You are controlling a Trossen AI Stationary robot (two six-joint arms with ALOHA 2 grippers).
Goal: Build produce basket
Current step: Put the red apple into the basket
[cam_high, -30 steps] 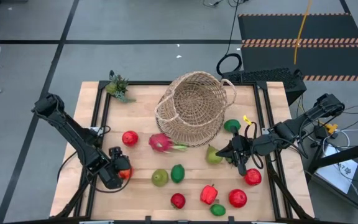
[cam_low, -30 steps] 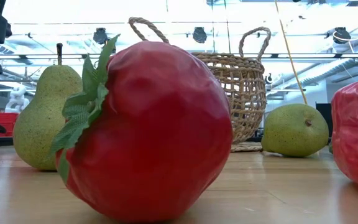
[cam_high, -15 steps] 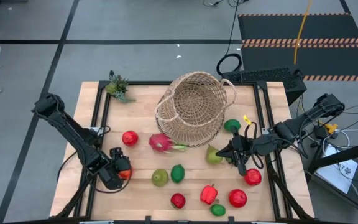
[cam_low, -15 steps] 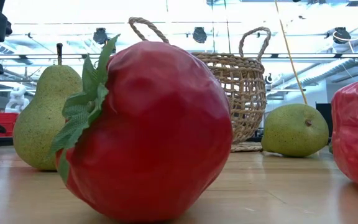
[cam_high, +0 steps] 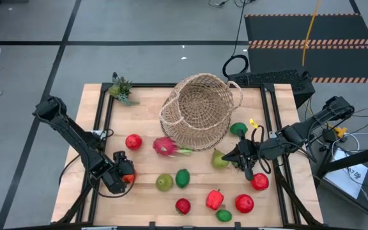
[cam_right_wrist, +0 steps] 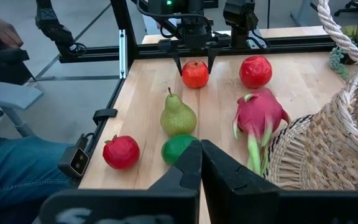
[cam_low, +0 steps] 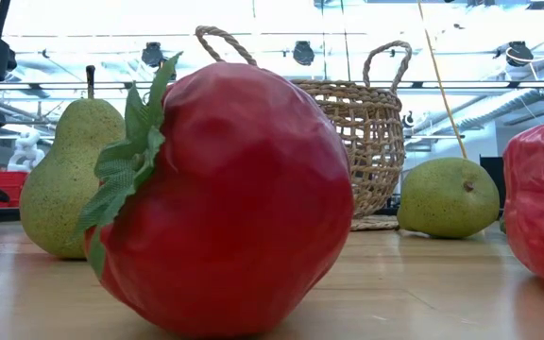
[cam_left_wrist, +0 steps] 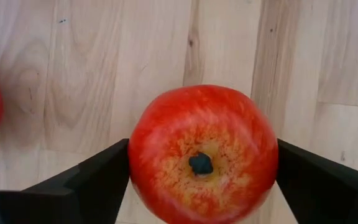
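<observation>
The basket (cam_high: 200, 112), tan wicker with loop handles, stands at the table's far middle. Produce lies spread over the near half: a pink dragonfruit (cam_high: 165, 146), pears (cam_high: 164, 182) (cam_high: 219, 160), a lime (cam_high: 183, 177), a red pepper (cam_high: 214, 199) and red fruits (cam_high: 133, 142) (cam_high: 244, 203). At the near left my left gripper (cam_high: 125, 174) is shut on a red apple (cam_left_wrist: 202, 152). My right gripper (cam_high: 240, 155) hangs shut above the table right of the basket, touching nothing. My left gripper pinches the red apple between its two fingers (cam_left_wrist: 98, 177), one on each opposite side (cam_left_wrist: 135, 163) at its widest part. The fingers come steeply from above. The apple's dark stem hollow (cam_left_wrist: 200, 163) faces up toward the wrist, and its underside rests on the table.
A small green spiky plant (cam_high: 121, 88) sits at the far left corner. More fruit lies near the front edge (cam_high: 183, 206) (cam_high: 223, 215) and at the right (cam_high: 259, 182) (cam_high: 237, 129). Black frame rails (cam_high: 98, 115) run along the table's sides. A person's leg (cam_right_wrist: 17, 168) shows beyond the near edge.
</observation>
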